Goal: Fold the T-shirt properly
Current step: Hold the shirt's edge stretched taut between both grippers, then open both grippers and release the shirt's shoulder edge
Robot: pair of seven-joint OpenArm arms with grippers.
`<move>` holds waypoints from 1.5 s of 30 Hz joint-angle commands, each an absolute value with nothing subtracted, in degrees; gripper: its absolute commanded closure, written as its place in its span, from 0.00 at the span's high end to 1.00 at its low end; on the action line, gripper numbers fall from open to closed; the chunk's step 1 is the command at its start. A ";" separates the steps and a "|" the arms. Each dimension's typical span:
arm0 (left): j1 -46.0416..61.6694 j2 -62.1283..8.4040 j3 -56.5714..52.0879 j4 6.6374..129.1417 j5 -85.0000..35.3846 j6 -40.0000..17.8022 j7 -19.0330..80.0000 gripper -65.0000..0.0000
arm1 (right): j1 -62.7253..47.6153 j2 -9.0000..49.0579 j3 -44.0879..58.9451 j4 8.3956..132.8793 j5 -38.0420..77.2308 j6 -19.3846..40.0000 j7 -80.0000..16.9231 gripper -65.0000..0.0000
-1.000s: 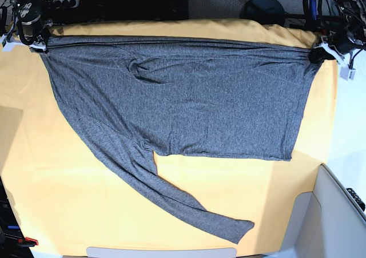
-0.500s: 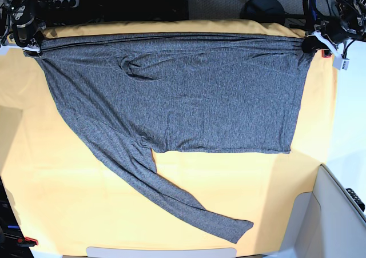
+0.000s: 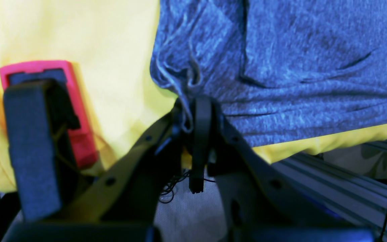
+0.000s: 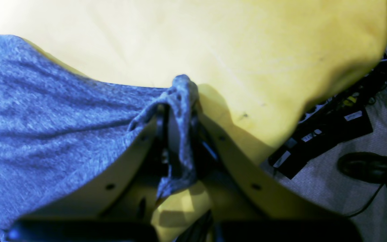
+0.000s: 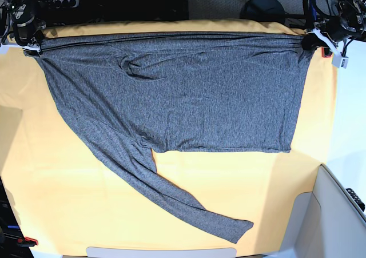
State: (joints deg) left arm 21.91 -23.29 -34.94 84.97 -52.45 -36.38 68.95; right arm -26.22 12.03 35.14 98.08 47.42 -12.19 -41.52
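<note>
two grippers clamped on the shirt [image 5: 171,92], spread across yellow cloth [image 5: 240,189], sleeve trailing toward near edge.
left wrist: left gripper [image 3: 193,114] pinching bunched corner beside red clamp [image 3: 76,114].
right wrist: right gripper [image 4: 176,131] gripping a fabric fold.

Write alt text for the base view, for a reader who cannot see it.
A dark grey T-shirt lies spread across a yellow-orange cloth, its far edge pulled taut between the right gripper and the left gripper, each shut on a far corner. One long sleeve trails diagonally toward the near edge.
</note>
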 commanded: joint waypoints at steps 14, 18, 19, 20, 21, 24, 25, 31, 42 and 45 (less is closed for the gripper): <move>22.55 -24.13 -35.12 85.14 -49.54 -35.56 70.46 0.01 | -27.03 10.68 36.00 94.37 45.32 -14.90 -42.95 0.03; 22.55 -24.13 -35.12 85.14 -49.54 -35.56 70.46 0.09 | -27.21 9.98 35.74 94.55 45.32 -14.90 -42.95 0.16; 22.55 -24.13 -35.12 85.14 -49.54 -35.56 70.46 0.12 | -27.21 9.71 35.74 94.55 45.32 -14.90 -42.95 0.18; 22.55 -24.13 -35.12 85.14 -49.54 -35.56 70.46 0.15 | -27.21 9.63 35.74 94.55 45.32 -14.90 -42.95 0.18; 22.55 -24.13 -35.21 85.14 -49.54 -35.56 70.46 0.18 | -27.30 9.63 35.74 94.55 45.32 -14.90 -42.95 0.19; 22.55 -24.13 -35.30 85.14 -49.45 -35.56 70.46 0.23 | -27.38 9.63 35.82 94.55 45.32 -14.90 -44.26 0.19; 22.55 -24.13 -35.30 85.14 -49.45 -35.56 70.46 0.24 | -27.12 9.63 36.09 94.55 45.32 -14.90 -45.85 0.19; 22.55 -24.31 -35.38 85.14 -49.45 -35.56 70.46 0.29 | -26.86 10.07 36.18 94.64 45.32 -14.90 -51.47 0.19; 22.55 -25.27 -35.56 85.32 -49.45 -35.56 70.46 0.30 | -30.11 11.30 36.18 94.90 45.32 -15.16 -51.56 0.19; 22.55 -25.27 -36.79 85.32 -49.45 -35.56 70.46 0.30 | -30.46 11.30 36.18 96.40 45.32 -15.08 -51.56 0.19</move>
